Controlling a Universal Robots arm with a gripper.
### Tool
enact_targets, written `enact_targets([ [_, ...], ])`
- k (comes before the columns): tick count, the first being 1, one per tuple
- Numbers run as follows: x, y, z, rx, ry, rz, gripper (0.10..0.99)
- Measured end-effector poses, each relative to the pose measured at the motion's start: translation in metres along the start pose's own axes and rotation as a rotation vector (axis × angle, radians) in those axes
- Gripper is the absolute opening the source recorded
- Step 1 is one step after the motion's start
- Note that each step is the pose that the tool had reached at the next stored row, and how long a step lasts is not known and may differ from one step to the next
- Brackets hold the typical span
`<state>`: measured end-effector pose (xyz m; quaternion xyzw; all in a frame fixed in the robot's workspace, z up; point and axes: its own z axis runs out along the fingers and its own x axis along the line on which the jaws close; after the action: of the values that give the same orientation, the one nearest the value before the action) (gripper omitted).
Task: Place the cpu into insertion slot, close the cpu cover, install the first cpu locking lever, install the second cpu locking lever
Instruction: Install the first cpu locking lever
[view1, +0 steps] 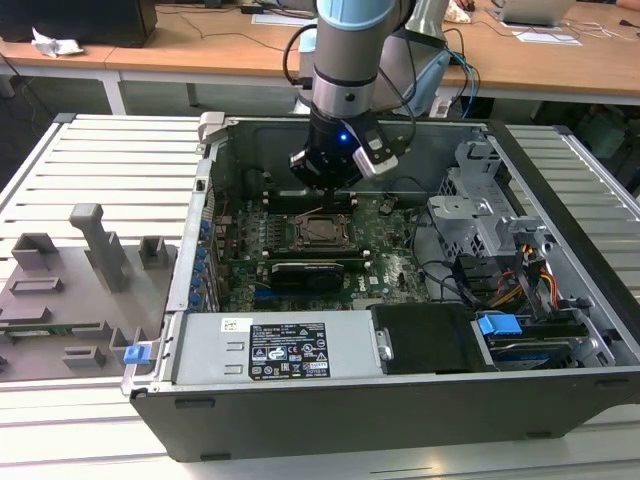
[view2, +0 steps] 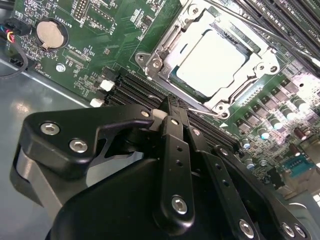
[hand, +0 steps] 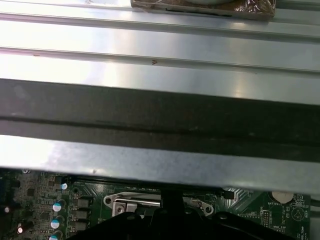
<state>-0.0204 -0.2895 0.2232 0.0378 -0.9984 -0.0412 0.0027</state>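
Gripper parked over the socket, chip already in

Quick rundown of how things sit. Gripper (view1: 327, 185) hangs inside the open computer case (view1: 560, 390), just above the far edge of the insertion slot (view1: 322, 230) on the green motherboard (view1: 385, 255). In the second wrist view the gripper (view2: 169, 107) has its fingers pressed together into one narrow black tip, so it's closed and holding nothing. That tip sits right by a thin silvery locking lever (view2: 200, 111) running along the socket's edge; can't tell if they actually touch.

The cpu (view2: 212, 62) lies flat in the insertion slot (view2: 150, 61), silvery top up. The cpu cover (view2: 176, 35) is down around it, chip showing through the window. The first wrist view catches a sliver of the cover (hand: 135, 204) under the case wall.

Writing-wise: the power supply (view1: 270, 350) at the near side carries a black label with white print and a small white sticker, both too tiny to make out. The board has white silkscreen lettering next to the coin battery (view2: 49, 33).

A grey fixture plate (view1: 70, 290) sits on the table at the exterior view's left.
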Motion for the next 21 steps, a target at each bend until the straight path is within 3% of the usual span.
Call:
enact_targets([
  [21, -0.0041, 0.0012, 0.0108, 0.000, -0.0001, 0.000, 0.106],
])
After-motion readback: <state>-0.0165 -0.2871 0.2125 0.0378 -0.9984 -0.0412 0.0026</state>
